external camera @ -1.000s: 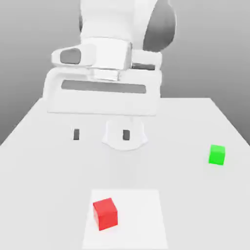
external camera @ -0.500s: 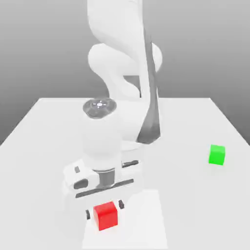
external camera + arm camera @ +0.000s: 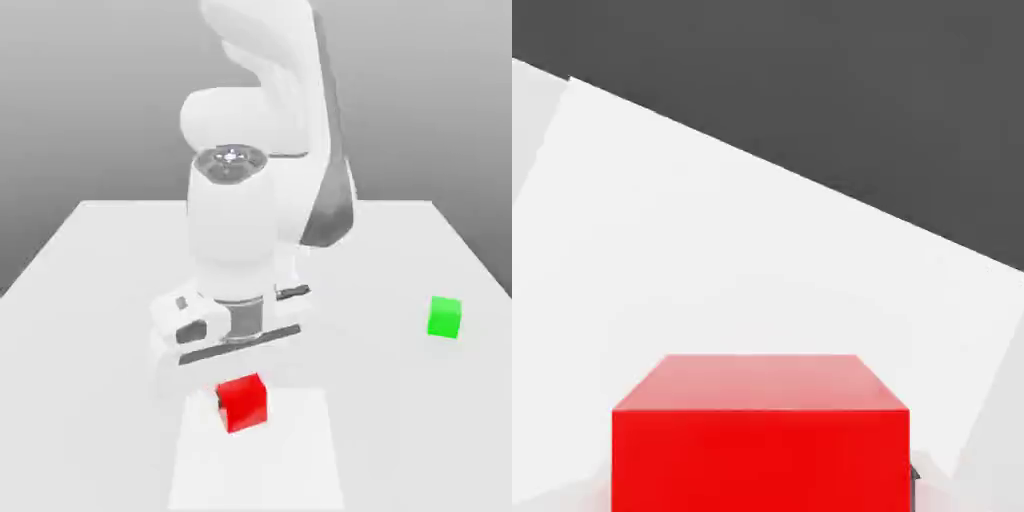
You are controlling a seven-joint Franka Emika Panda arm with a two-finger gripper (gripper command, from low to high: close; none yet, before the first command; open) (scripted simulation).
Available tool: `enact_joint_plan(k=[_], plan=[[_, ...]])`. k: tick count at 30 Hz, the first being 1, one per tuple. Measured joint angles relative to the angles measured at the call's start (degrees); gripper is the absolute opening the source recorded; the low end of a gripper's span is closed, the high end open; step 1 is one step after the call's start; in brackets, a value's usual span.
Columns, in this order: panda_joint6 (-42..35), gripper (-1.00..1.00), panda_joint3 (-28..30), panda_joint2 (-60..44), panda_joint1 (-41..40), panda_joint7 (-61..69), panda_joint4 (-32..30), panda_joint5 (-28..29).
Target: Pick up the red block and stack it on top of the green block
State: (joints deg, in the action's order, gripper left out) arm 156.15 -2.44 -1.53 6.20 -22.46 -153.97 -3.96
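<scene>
Gripping smooth matte red block, pincer clamped; green block cube-shaped

Close up: red block, top face and one side face showing, bright and smooth, edges square to the frame. Dark sliver of a tool finger touching the block's side at one lower corner. Behind the block, white bench, its far edge running on a slant across the picture. Beyond that edge, flat dark grey background. Faint lighter patch on the bench around the block.
</scene>
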Motion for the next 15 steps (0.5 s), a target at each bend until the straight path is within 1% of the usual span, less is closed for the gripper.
enact_joint_plan(k=[3,7,15], plan=[[-1.05,-1.00,-3.10,2.87,7.46,-6.08,-1.36,-2.17],[-2.16,-1.00,-7.69,6.32,15.13,-14.74,-3.27,-4.43],[-3.59,-1.00,-21.35,11.87,27.23,-32.30,-7.33,-8.56]])
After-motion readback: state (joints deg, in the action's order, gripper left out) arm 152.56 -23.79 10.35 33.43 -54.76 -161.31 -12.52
